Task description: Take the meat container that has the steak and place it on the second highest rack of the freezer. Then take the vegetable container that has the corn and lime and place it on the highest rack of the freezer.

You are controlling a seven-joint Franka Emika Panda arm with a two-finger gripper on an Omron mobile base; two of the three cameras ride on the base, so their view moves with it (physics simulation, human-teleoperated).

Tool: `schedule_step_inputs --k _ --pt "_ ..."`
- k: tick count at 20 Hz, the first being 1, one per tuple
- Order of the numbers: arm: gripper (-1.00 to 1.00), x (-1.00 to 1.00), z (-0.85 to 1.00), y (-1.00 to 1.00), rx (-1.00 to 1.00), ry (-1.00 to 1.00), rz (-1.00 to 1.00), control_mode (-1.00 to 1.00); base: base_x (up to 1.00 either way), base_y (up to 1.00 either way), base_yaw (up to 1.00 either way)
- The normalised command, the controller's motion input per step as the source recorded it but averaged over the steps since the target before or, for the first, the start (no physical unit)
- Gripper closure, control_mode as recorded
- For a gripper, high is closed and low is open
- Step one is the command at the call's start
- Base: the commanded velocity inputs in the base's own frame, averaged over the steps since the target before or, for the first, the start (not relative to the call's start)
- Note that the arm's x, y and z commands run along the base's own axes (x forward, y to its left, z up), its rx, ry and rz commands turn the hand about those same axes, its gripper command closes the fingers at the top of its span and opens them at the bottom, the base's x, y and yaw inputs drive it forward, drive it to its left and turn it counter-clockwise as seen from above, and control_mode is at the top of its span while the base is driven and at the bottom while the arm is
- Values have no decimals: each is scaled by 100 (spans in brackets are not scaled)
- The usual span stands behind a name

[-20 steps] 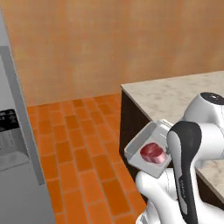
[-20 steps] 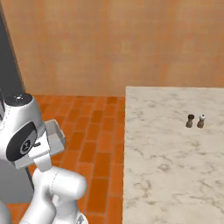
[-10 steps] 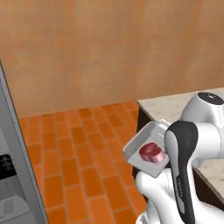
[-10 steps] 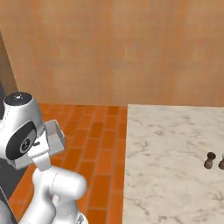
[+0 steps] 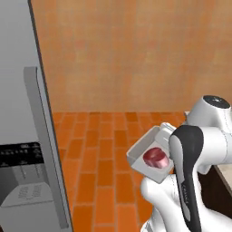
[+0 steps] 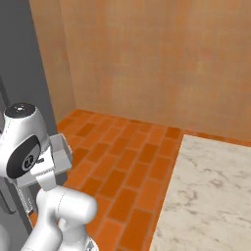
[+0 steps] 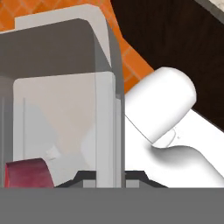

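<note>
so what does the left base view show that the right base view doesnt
Left base view: the grey tray with the steak lying in it, carried in front of the arm, and the freezer's dispenser panel and long handle.

Right base view: the marble counter at lower right, and the arm from its other side, where the tray's contents are hidden.

Both: the grey freezer on the left, the orange brick floor, the tan wall and the white arm.
</note>
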Motion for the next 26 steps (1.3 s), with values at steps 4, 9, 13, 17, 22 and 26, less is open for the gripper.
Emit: schedule_step_inputs --k 4,9,13,17,22,26 --pt "100 0 0 0 0 0 0 100 18 -49 59" --pt "100 0 0 0 0 0 0 100 7 -65 36" --pt "100 0 0 0 0 0 0 100 49 -46 1" --pt "100 0 0 0 0 0 0 100 76 -12 -12" --pt "100 0 0 0 0 0 0 100 39 -15 29" --pt "100 0 0 0 0 0 0 100 18 -26 58"
